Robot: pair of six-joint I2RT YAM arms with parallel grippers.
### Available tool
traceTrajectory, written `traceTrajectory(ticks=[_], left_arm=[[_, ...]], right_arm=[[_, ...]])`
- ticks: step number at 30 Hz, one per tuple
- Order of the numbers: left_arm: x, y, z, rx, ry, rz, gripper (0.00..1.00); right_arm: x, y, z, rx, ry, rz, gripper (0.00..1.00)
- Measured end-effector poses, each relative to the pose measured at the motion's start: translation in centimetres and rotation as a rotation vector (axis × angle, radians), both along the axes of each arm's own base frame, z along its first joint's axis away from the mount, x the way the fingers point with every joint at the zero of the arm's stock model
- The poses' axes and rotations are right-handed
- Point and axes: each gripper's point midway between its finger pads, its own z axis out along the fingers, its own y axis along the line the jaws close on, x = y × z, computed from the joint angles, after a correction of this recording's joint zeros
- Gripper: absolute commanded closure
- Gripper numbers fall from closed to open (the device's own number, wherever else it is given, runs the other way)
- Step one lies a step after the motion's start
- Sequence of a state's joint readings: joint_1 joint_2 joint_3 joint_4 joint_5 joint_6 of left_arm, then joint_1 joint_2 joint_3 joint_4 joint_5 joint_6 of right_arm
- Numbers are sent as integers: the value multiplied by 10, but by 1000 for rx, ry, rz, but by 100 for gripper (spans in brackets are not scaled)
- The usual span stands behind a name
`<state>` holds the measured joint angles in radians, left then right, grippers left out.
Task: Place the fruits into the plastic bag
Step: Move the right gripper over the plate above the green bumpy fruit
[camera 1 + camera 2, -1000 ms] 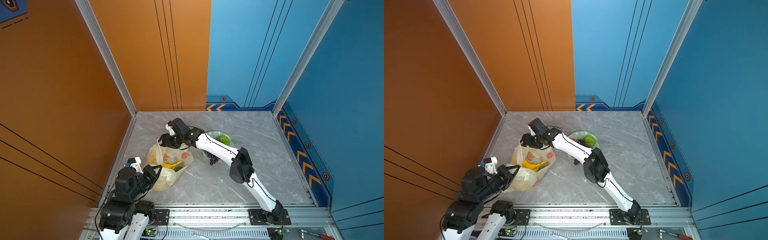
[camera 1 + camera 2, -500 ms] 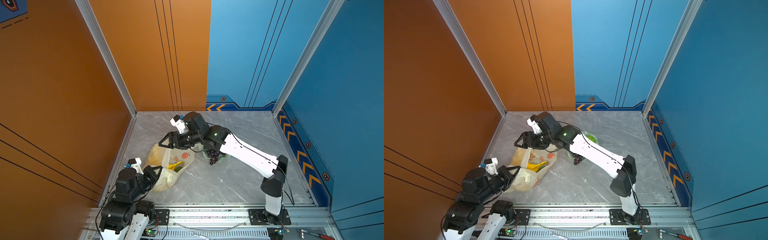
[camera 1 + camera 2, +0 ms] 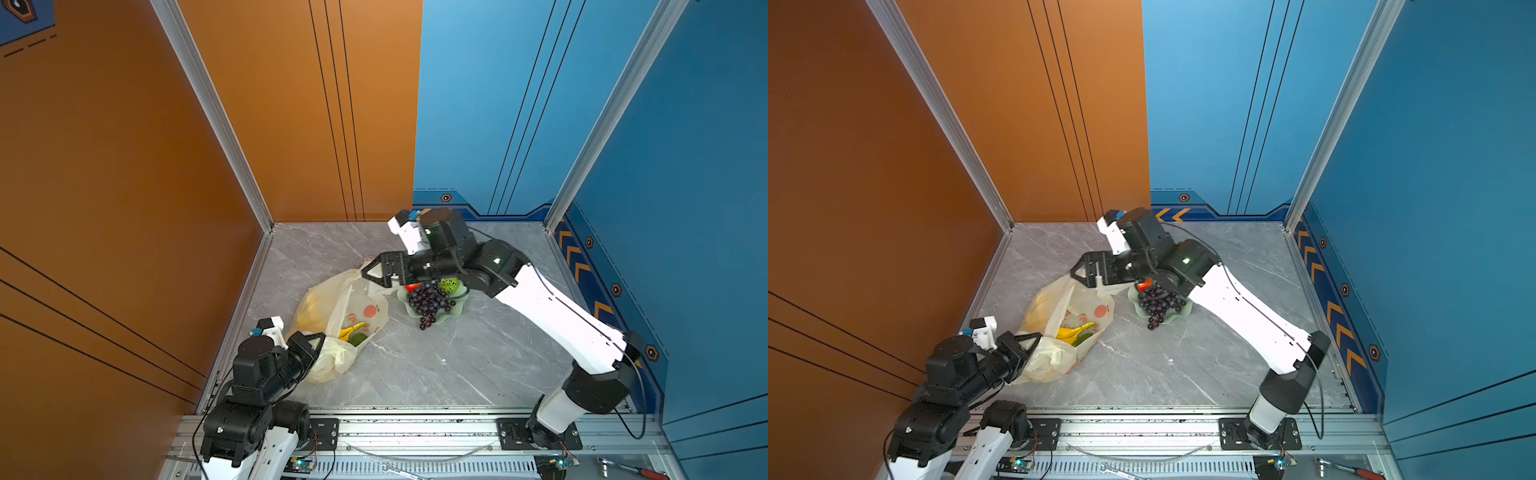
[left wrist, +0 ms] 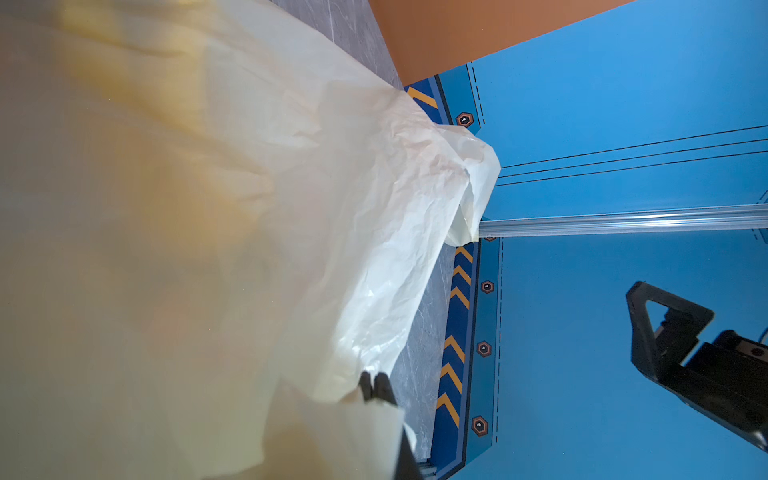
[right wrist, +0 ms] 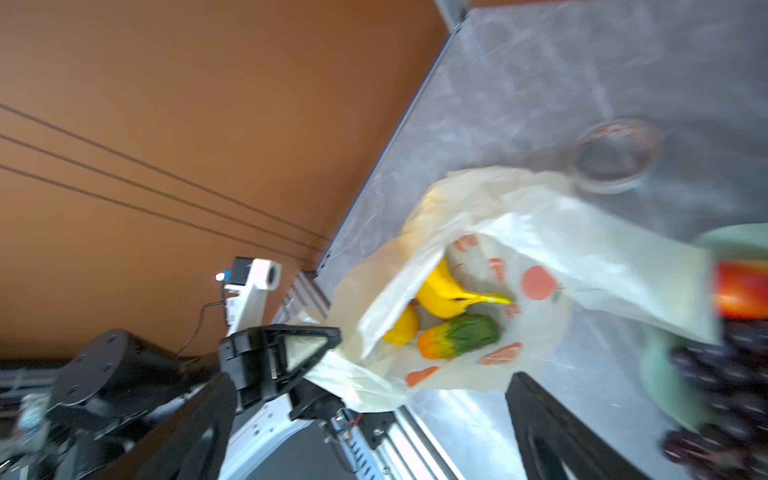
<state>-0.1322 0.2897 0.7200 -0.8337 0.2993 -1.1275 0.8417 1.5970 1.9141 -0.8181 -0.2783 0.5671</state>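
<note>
Now | bag (image 3: 332, 303): 3 fruits (image 5: 453, 291) | dish (image 3: 454, 311): 3 | L hand (image 3: 318, 338) pinching bag | R hand (image 3: 370, 274) spread

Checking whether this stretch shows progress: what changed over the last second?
The right tool opened wide and drew back from the far rim of the plastic bag toward the dish, its arm rising. The left tool stayed shut on the bag's near edge; the grapes did not move.

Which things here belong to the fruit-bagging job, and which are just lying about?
Job: plastic bag, banana bunch, yellow round fruit, green-orange oblong fruit, grapes, red fruit, green ball.
Lying about: dish, tape roll, red-handled tool.
</note>
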Motion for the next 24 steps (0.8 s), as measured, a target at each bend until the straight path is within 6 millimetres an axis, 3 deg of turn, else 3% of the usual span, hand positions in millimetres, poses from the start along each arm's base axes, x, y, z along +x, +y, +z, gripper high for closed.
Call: traceTrajectory(ticks=[2,4,7,10,13,17,24], left_arm=[[0,0,0,0,0,0,100],[0,0,0,0,0,0,100],[0,0,0,0,0,0,100],[0,0,0,0,1,0,100],[1,0,-1,1,5,0,100],[1,0,-1,1,7,0,100],[-1,0,-3,3,15,0,100]], right_arm=[[15,-34,-6,-47,-19,-84,0],[33,-70,-23,-108,4,-181,0],[56,-116,-64,-209,91,-313,0],[65,-149,-108,-298,202,-400,0],[60,-160,-135,-353,276,-416,1],[57,-161,-156,-381,328,-422,2],[63,-163,-211,-409,453,-492,5]])
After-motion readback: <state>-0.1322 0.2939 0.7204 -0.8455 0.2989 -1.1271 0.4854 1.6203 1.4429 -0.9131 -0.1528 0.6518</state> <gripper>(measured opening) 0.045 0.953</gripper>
